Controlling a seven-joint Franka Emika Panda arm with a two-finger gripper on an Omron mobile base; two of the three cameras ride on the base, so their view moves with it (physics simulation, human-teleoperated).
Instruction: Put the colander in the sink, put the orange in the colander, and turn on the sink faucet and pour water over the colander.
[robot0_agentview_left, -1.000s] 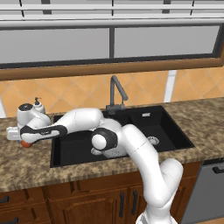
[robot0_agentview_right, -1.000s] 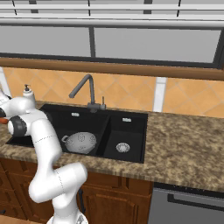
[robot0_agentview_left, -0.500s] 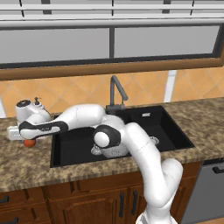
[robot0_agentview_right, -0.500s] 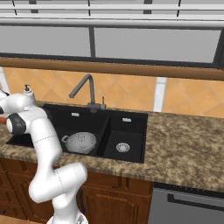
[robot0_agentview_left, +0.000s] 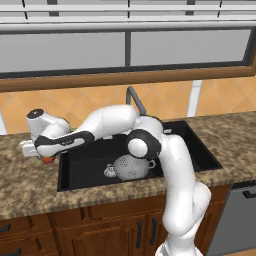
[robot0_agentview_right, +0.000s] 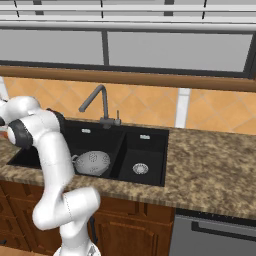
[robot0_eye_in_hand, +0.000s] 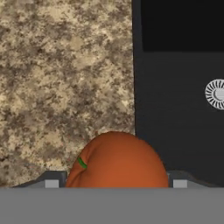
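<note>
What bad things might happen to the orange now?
1. The orange sits between the fingers of the hand, above the counter beside the sink. If the grip is loose, it might drop and roll away.
2. The colander is in the near part of the basin; a release too early would probably land the fruit on the black sink floor instead.

The colander (robot0_agentview_left: 132, 166) sits in the sink (robot0_agentview_left: 80, 167), in its wider basin; the sink faucet (robot0_agentview_right: 96, 102) stands behind the sink; the orange (robot0_eye_in_hand: 117, 160) hangs over the bench (robot0_eye_in_hand: 61, 78) just left of the sink, between the tool's fingers.
</note>
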